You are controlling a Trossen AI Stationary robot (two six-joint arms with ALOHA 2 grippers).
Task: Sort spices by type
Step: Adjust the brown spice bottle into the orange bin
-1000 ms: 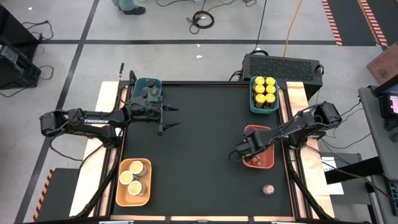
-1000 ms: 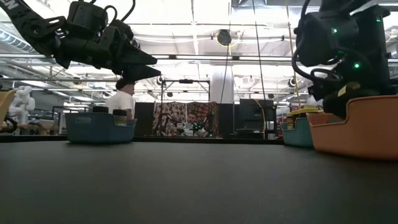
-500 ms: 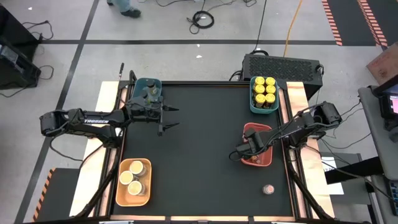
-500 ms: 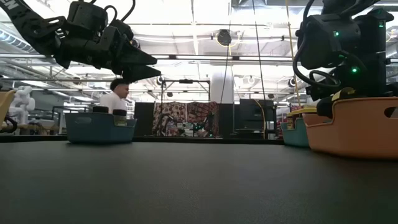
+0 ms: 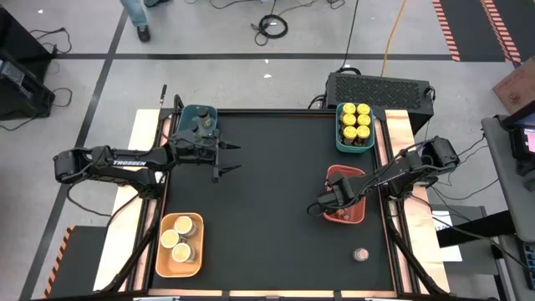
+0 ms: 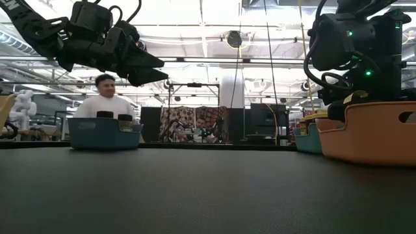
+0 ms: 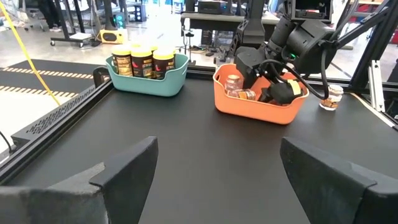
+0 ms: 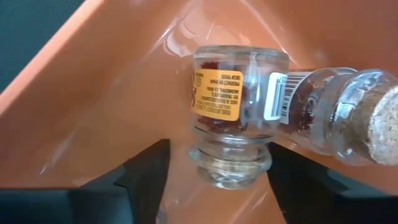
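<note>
- Since a second ago only the right gripper (image 5: pixel 322 209) has shifted, slightly, with the orange-red tray (image 5: pixel 361 219) and its jars; the other jars and trays lie unchanged.
- Left gripper (image 5: pixel 227 158) hovers beside the blue tray (image 5: pixel 185 113), fingers spread, empty.
- Right gripper's fingers straddle a small jar (image 8: pixel 233 124) in the tray, unclamped.
- One stray jar (image 5: pixel 360 254) waits near the front edge, probably the next pickup.

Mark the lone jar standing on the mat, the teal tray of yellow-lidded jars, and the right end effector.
Lone jar (image 5: pixel 361 254): high view, on its lid.
Teal tray (image 5: pixel 338 139): high view, on its left rim.
Right end effector (image 5: pixel 333 209): high view, between its fingertips, over the orange tray (image 5: pixel 362 219).
</note>
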